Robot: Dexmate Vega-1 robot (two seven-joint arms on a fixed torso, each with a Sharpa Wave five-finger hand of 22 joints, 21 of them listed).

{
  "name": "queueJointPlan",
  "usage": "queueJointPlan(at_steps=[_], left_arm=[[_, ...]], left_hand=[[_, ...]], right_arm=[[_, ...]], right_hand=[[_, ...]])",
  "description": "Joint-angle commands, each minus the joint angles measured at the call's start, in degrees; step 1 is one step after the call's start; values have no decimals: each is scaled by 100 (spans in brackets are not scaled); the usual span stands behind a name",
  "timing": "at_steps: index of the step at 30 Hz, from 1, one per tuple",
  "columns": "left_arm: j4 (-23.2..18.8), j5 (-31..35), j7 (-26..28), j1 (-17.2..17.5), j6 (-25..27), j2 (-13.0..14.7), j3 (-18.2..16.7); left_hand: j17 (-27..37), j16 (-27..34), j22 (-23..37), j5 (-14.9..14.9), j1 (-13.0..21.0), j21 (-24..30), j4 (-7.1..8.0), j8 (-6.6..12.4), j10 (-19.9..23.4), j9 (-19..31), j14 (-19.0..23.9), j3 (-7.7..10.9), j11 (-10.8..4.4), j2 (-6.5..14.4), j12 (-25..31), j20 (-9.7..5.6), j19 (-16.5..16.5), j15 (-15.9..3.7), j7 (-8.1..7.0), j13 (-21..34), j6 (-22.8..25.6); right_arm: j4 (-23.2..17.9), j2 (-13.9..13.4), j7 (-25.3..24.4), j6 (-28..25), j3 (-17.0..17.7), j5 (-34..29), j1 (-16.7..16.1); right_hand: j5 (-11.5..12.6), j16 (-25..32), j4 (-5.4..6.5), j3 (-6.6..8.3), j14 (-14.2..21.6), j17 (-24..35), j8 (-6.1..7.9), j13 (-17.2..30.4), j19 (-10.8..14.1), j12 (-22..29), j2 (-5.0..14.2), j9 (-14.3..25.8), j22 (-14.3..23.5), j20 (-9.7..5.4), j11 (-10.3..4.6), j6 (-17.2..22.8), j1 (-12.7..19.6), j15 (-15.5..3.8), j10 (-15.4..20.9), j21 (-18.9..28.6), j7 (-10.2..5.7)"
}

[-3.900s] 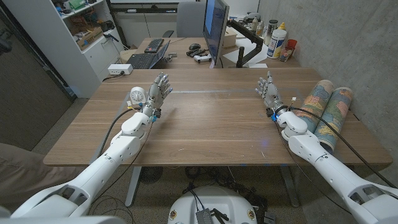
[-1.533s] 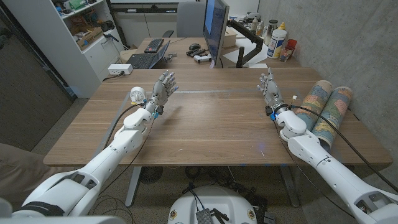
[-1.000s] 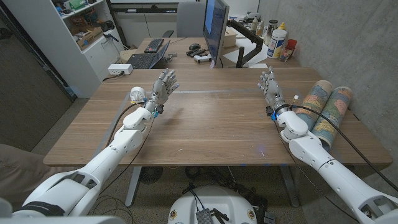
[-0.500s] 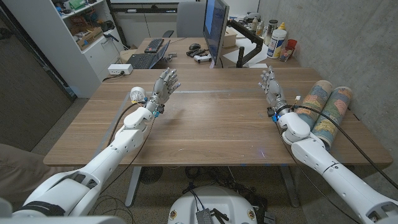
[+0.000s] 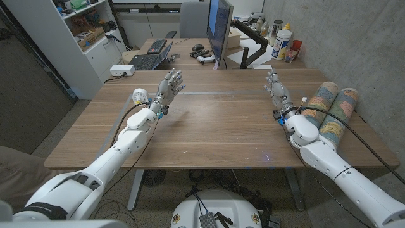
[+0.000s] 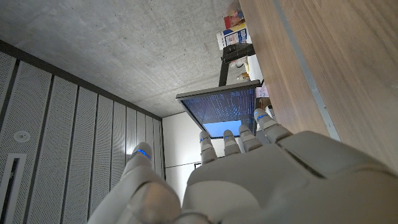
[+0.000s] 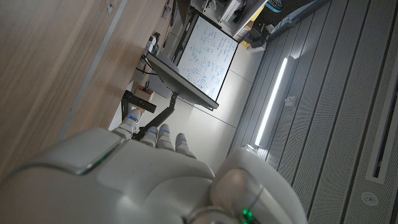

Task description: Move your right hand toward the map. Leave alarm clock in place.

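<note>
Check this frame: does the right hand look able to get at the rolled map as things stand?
Probably yes. The right hand is open and holds nothing, and the rolled map lies just beside its wrist at the table's right edge. Nothing stands between them; only the arm's own cable crosses the map.

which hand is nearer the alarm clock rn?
Left. The left hand hovers just beside the alarm clock, toward the table's middle; the right hand is across the table, next to the map.

A wooden table (image 5: 215, 126) carries a small white alarm clock (image 5: 139, 95) near its left side and a rolled map (image 5: 329, 111) lying along its right edge beside the concrete wall. A pale seam runs across the tabletop toward the far end.
</note>
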Motion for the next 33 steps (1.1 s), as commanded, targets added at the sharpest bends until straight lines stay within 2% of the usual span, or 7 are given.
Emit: queueJointPlan(at_steps=[1, 8, 13, 33], left_arm=[[-42, -24, -84, -34, 153, 37, 37], [-77, 4, -72, -39, 175, 47, 56], [-116, 26, -71, -31, 180, 52, 76], [-446, 49, -9, 93, 297, 98, 143]], left_hand=[[27, 16, 16, 42, 68, 1, -51, 35, 39, 17, -9, 11, -29, -16, 30, 5, -21, 20, -3, 18, 44], [27, 17, 16, 47, 68, 3, -55, 33, 40, 16, -11, 6, -28, -18, 28, 11, -20, 26, 3, 18, 50], [27, 19, 16, 49, 69, 4, -56, 32, 37, 16, -10, 3, -28, -19, 25, 8, -18, 26, -1, 18, 53], [28, 21, 16, 61, 68, 7, -62, 23, 36, 16, -14, -9, -27, -23, 19, 11, -16, 23, -4, 18, 50]], right_arm=[[-737, -496, -303, -759, 98, -233, -285], [-1258, -812, -638, -1282, 193, -496, -533], [-1477, -922, -788, -1427, 285, -601, -695], [-2170, -1253, -1113, -2055, 478, -1071, -1111]], right_hand=[[42, -26, -100, 29, -82, 12, 26, 32, 21, -17, -4, 27, 6, -27, 18, -99, 181, 29, -75, -42, 24], [57, -40, -223, 102, -150, 9, 37, 32, 1, -39, 0, 28, 5, -57, 18, -145, 373, 12, -154, -115, 11], [68, -51, -296, 147, -216, 10, 42, 32, -21, -53, 10, 28, 7, -86, -2, -171, 488, 2, -211, -167, 12], [77, -48, -382, 207, -292, 12, 59, 31, -70, -45, 38, 28, 11, -148, -7, -156, 625, -26, -237, -267, -7]])
